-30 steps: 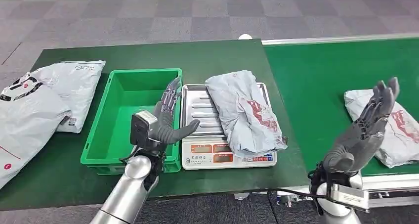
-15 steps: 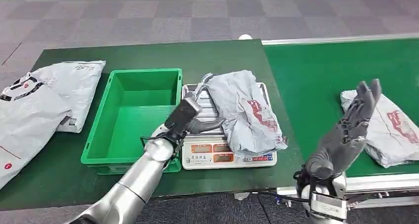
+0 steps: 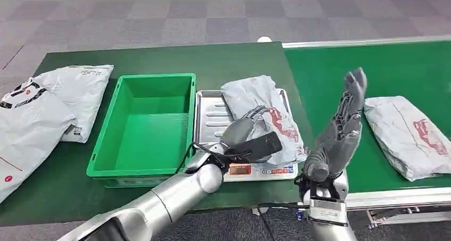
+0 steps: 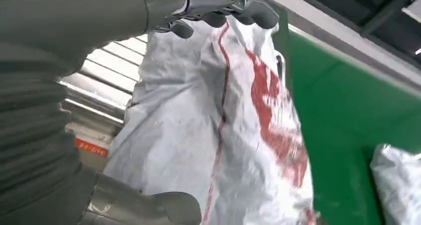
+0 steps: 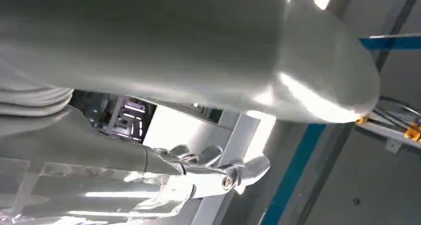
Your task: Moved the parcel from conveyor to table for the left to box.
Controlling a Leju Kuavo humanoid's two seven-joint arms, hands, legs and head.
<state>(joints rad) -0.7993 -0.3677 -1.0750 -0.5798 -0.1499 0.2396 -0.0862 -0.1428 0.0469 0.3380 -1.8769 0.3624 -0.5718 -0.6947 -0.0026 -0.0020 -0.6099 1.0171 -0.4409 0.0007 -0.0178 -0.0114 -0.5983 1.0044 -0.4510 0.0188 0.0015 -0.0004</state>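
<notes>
Head view: the parcel [image 3: 263,121] is already lying on the scale [image 3: 213,118], off the conveyor [image 3: 372,71], so the move to the worktop [image 3: 159,57] looks done. Boxing is left: the bin [image 3: 143,126], touching the scale on the side away from the conveyor, is holding nothing. The left hand [image 3: 250,137] is reaching over the front of the scale, fingers curving over the parcel's near half and touching it; a closed grip isn't showing, the parcel is lying flat, not lifted. The right hand [image 3: 340,126] is standing upright between the scale and the conveyor, fingers straight and spread, holding nothing. A second parcel [image 3: 407,134] is waiting on the conveyor, well apart from the scale. More bags [image 3: 48,105] are lying beyond the bin, far from the scale.

Left wrist view: dark fingers [image 4: 218,19] are arching over one edge of the parcel [image 4: 218,125], thumb [image 4: 164,207] at the opposite edge, the bag sitting between them on the scale's ribbed tray [image 4: 106,81]. Hand wide open around it, not yet squeezing, as far as I can judge.

Right wrist view: looking up at ceiling lights; fingertips [image 5: 213,168] are showing bare, nothing held.

Judgement: first half done, left pickup just starting, drop into the bin pending.
</notes>
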